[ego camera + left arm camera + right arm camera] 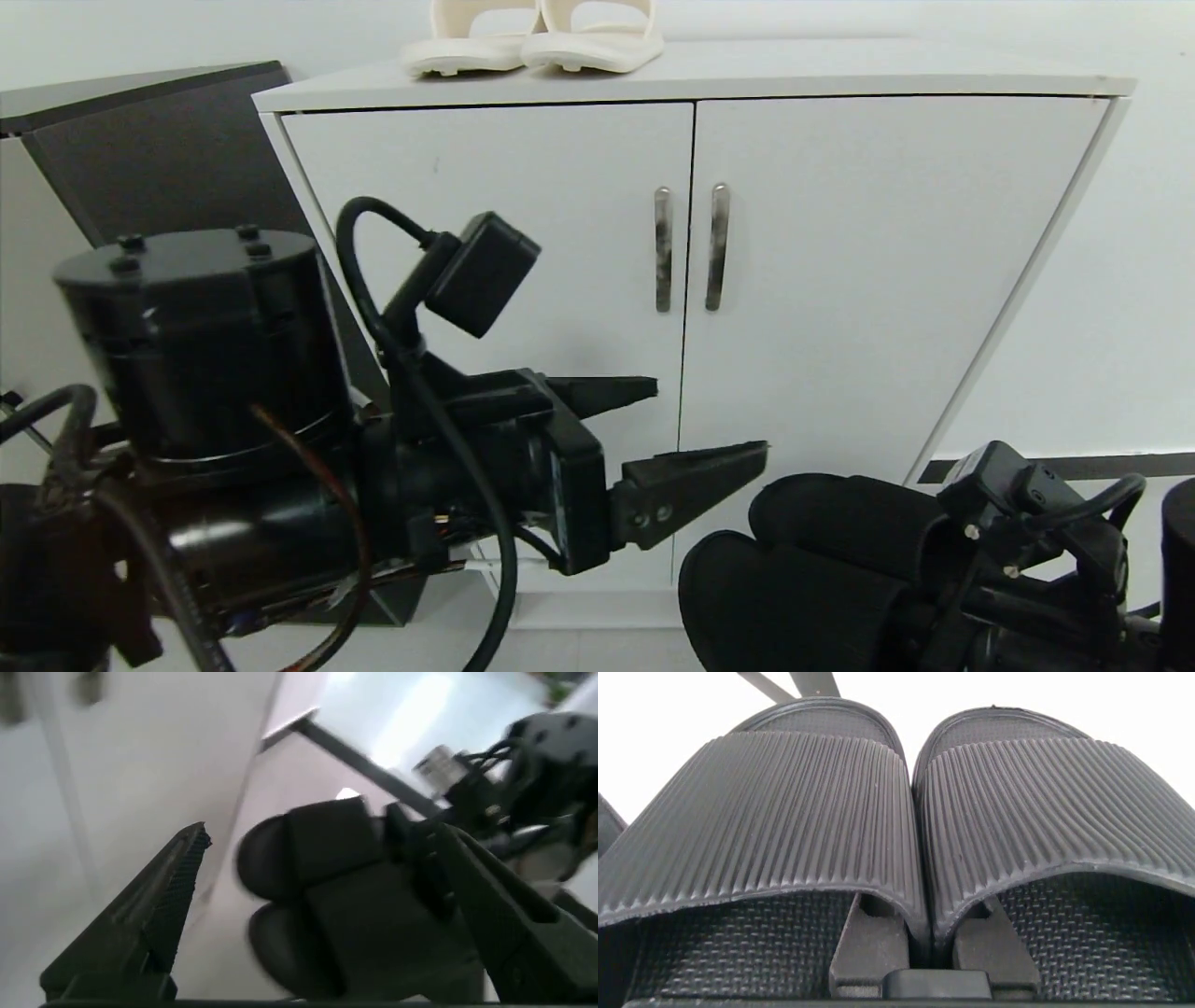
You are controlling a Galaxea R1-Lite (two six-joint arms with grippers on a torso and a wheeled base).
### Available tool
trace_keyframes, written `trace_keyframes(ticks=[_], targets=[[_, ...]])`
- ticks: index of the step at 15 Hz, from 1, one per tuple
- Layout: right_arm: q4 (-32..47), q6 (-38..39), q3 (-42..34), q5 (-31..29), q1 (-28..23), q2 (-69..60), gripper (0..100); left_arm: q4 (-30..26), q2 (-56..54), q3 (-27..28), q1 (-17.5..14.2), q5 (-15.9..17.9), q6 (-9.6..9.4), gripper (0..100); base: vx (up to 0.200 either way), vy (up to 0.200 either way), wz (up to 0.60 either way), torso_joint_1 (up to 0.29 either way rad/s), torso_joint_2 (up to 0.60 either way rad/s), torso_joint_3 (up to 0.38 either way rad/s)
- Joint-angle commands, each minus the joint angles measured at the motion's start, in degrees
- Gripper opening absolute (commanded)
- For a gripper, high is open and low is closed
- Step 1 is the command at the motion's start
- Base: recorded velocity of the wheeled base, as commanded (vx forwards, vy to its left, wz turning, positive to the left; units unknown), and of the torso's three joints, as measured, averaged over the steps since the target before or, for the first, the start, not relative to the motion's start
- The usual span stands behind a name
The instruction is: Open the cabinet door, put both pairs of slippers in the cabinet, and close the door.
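Cabinet (840, 84): both doors shut, left door (495, 187) and right door (887, 280) meeting at the centre seam, with the left handle (663, 247) and right handle (717, 245) upright just beside each other. Opening not yet begun, by my reading. Cream slippers (532, 42) sit side by side on the cabinet top, toward its left half, toes at the front edge. Left end effector (695, 425): fingers spread wide, nothing between them, level in front of the lower part of the left door near the seam and below the handles. Likely kept free because this arm has to pull a door; it would need to rise to handle height first. Right end effector (929, 943): pinching the black slippers (812, 551), one finger inside each slipper under the ribbed strap, so the two adjoining inner walls are squeezed together. That grip explains why the pair stays joined and can travel as one load. The black pair is held low at the right, in front of the right door's bottom corner and well apart from the handles, presumably to leave swing room. Risk: an opening right door may meet the held pair.
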State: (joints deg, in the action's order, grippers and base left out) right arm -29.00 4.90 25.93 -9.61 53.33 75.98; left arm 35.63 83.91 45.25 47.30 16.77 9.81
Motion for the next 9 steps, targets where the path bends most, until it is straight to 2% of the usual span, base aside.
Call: trace_keyframes(ticks=[1,2,3,5,9], targets=[[-0.09,0.02,-0.09,-0.06,0.02,-0.05,0,-0.83,3.98,4.85,0.43,2.91,1.35,100,0.0,0.0,0.0,0.0,0.0,0.0],[-0.09,-0.07,0.0,-0.15,0.02,-0.05,0,-2.32,4.6,8.54,0.07,4.23,4.69,100,0.0,0.0,0.0,0.0,0.0,0.0],[-0.09,-0.07,-0.09,-0.24,0.02,-0.22,0,-3.55,5.56,11.97,-0.45,5.11,7.15,100,0.0,0.0,0.0,0.0,0.0,0.0],[0.0,-0.07,-0.18,-0.15,0.02,-0.49,0,-3.82,8.2,16.01,-1.07,5.73,7.41,100,0.0,0.0,0.0,0.0,0.0,0.0],[0.0,-0.07,-0.27,-0.33,-0.07,-0.75,0,-3.73,15.41,23.65,-2.04,3.09,6.89,100,0.0,0.0,0.0,0.0,0.0,0.0]])
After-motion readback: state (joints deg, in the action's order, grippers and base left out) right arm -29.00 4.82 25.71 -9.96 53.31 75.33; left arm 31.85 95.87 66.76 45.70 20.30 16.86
